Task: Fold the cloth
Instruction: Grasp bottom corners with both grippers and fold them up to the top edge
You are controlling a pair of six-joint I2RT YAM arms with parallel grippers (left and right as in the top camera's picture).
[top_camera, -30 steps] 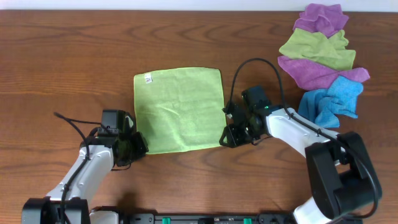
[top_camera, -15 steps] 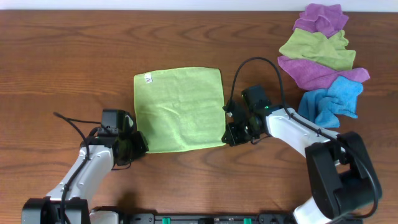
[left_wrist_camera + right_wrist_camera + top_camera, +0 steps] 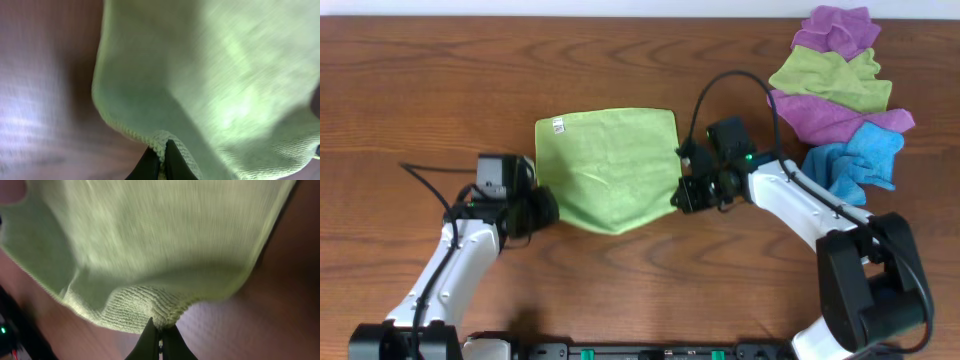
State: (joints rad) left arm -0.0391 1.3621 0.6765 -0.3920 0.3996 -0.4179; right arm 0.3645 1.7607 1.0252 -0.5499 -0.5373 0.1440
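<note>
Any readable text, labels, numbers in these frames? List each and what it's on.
No text can be read.
Tag, white, at the far left corner of the cloth: it has dark print, too small to read.
Wrist views: blurred, no text seen.

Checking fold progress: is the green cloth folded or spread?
Spread, not folded: green cloth shows one layer, near corners pinched by left gripper and right gripper.

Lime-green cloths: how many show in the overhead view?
2. One spread lime-green cloth at centre, its near edge lifted; one crumpled lime-green cloth in the pile of cloths at the far right. More may hide underneath.
</note>
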